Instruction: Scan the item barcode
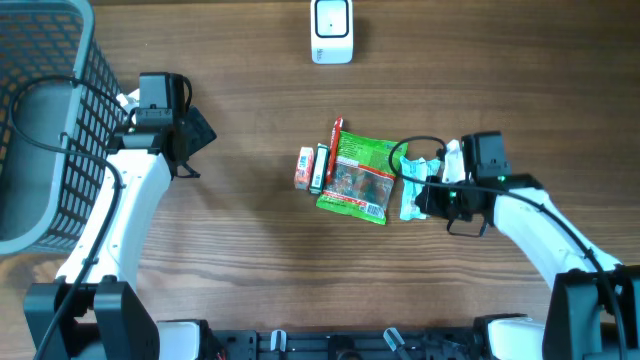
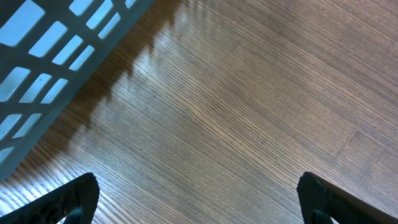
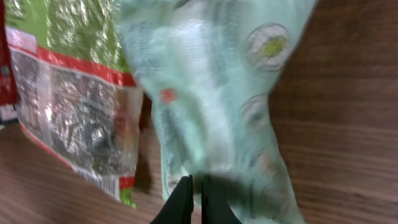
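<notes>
Basket: grey mesh, far left edge of the surface; its wall also shows at the top left of the left wrist view.
Left end effector: just beside the basket, jaws spread wide and holding nothing; only bare wood lies under it.
Orange-and-white box: small, at the left end of the central cluster, touching a dark slim item beside it.
Scanner: white unit at the far edge, well apart from the cluster.
Green packet: printed foil, lying flat, with a white label patch at its near corner.
Mint packet: likely the item to scan; it sits just right of the green packet, touching or overlapping its edge. No barcode shows on it. Whether it is clear of the surface cannot be told.
Right end effector: closed on the lower edge of the mint packet, fingers nearly together.
Risk, slip: the pinch takes only thin film at one edge, so the packet may slide out in transit.
Risk, droop: limp film could fold and hide the code from the scanner.
Risk, drag: the neighbouring green packet could be pulled along.
</notes>
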You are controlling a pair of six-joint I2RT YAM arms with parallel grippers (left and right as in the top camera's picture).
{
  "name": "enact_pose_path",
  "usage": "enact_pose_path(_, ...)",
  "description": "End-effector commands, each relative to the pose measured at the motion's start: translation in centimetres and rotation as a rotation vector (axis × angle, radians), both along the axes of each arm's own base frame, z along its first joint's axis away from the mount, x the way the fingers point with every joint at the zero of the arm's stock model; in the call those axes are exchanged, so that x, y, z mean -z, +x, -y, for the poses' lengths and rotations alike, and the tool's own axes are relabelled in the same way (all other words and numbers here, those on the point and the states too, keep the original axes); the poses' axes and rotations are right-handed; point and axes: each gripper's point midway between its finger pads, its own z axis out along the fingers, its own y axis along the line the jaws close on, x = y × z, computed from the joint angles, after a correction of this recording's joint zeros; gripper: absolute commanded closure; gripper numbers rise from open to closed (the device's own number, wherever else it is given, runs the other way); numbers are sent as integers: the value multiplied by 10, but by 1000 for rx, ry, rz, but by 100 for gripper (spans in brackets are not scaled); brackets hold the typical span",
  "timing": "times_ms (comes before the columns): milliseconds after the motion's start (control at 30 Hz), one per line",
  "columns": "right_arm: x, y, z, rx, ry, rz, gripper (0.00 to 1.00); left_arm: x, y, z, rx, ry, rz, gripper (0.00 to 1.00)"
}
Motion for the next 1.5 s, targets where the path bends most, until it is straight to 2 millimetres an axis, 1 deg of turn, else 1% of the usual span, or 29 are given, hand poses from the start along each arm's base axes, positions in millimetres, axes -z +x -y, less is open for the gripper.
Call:
enact_pose_path(0, 20, -12, 5, 91, -7, -40, 94, 1, 0, -4, 0, 19, -7, 0)
enact_pose_path(67, 22, -12, 10, 110, -36, -41, 95, 1, 0, -4, 0, 19, -7, 0)
enact_pose_path(100, 19, -10, 9, 110, -30, -38, 96, 1, 0, -4, 0, 19, -7, 0)
enact_pose_path(133, 10, -5, 7, 107, -23, -29, 96, 1, 0, -4, 0, 19, -7, 0)
enact_pose_path(200, -14, 7, 6, 90, -24, 0, 95, 1, 0, -4, 0, 19, -7, 0)
enact_pose_path(267, -31, 15, 3, 64, -17, 26, 95, 1, 0, -4, 0, 19, -7, 0)
enact_pose_path(300, -44, 19, -4, 24, 16, 47, 95, 1, 0, -4, 0, 19, -7, 0)
enact_pose_path(333, -46, 19, -8, 4, 41, 53, 95, 1, 0, -4, 0, 19, -7, 0)
enact_pose_path(367, -47, 17, -12, -6, 66, 48, 95, 1, 0, -4, 0, 19, -7, 0)
enact_pose_path(433, -42, 13, -12, -6, 64, 24, 95, 1, 0, -4, 0, 19, -7, 0)
enact_pose_path(533, -27, 5, -10, -2, 56, -13, 96, 1, 0, -4, 0, 19, -7, 0)
enact_pose_path(600, -14, -3, -10, -2, 52, -43, 96, 1, 0, -4, 0, 19, -7, 0)
enact_pose_path(733, 13, -14, -9, 0, 51, -67, 96, 1, 0, -4, 0, 19, -7, 0)
enact_pose_path(767, 26, -20, -8, 2, 49, -76, 96, 1, 0, -4, 0, 19, -7, 0)
enact_pose_path(800, 32, -23, -6, 5, 41, -84, 96, 1, 0, -4, 0, 19, -7, 0)
enact_pose_path(833, 34, -24, -6, 6, 42, -91, 96, 1, 0, -4, 0, 19, -7, 0)
enact_pose_path(900, 28, -19, -7, 30, 49, -94, 96, 1, 0, -4, 0, 19, -7, 0)
enact_pose_path(933, 20, -11, -8, 28, 50, -76, 95, 1, 0, -4, 0, 19, -7, 0)
enact_pose_path(1000, -3, 4, -9, 18, 51, -45, 93, 1, 0, -4, 0, 19, -7, 0)
enact_pose_path(1067, -34, 18, -12, -37, 46, 9, 91, 1, 0, -4, 0, 19, -7, 0)
enact_pose_path(1133, -50, 26, -12, -75, 36, 36, 90, 1, 0, -4, 0, 19, -7, 0)
enact_pose_path(1200, -54, 30, -7, -71, 1, 44, 90, 1, 0, -4, 0, 19, -7, 0)
enact_pose_path(1333, -46, 34, 11, -26, -104, 46, 90, 1, 0, -4, 0, 19, -7, 0)
enact_pose_path(1467, -42, 41, 12, -12, -111, 86, 90, 1, 0, -4, 0, 19, -7, 0)
